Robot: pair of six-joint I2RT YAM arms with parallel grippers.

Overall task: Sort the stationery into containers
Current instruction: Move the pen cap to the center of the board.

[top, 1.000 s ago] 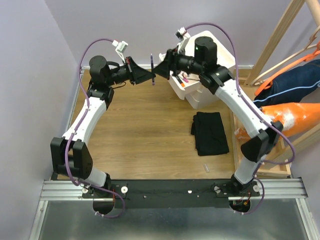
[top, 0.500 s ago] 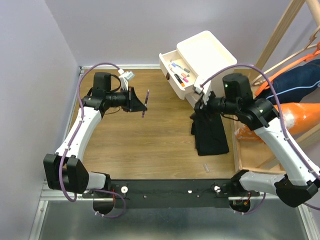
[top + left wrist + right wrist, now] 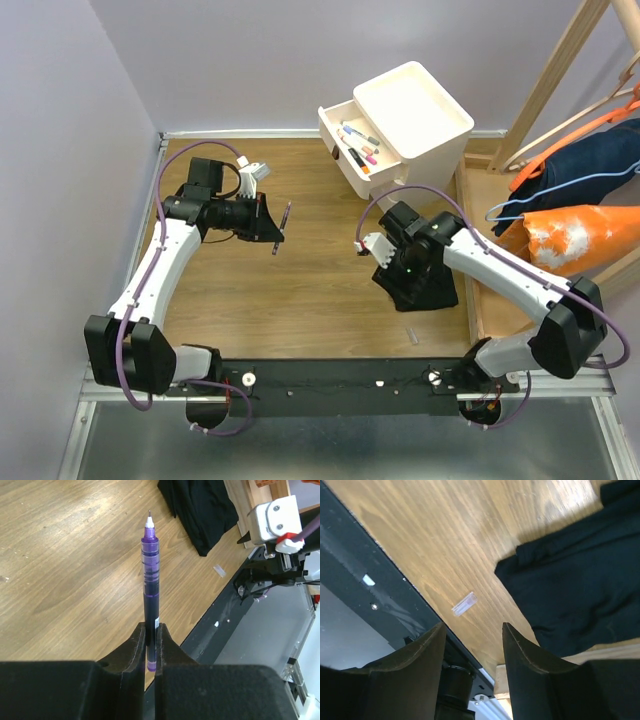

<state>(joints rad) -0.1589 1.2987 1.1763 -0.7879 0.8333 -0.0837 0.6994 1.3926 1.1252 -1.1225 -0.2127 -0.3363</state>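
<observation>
Carrying step: the left tool (image 3: pixel 151 632) is clamped on the purple pen (image 3: pixel 150 580), held above the desk (image 3: pixel 300 290) at 9 o'clock. The right tool (image 3: pixel 472 630), jaws apart and empty, hovers over the black cloth (image 3: pixel 570 580). Next, likely: lower the right tool onto the black cloth.

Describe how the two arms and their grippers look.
The left arm and right arm have white shell links joined by black cylindrical joints. A purple cable runs along each and loops near the wrist. The left gripper and right gripper are matt black, each with two broad fingers that taper toward the tips.
</observation>
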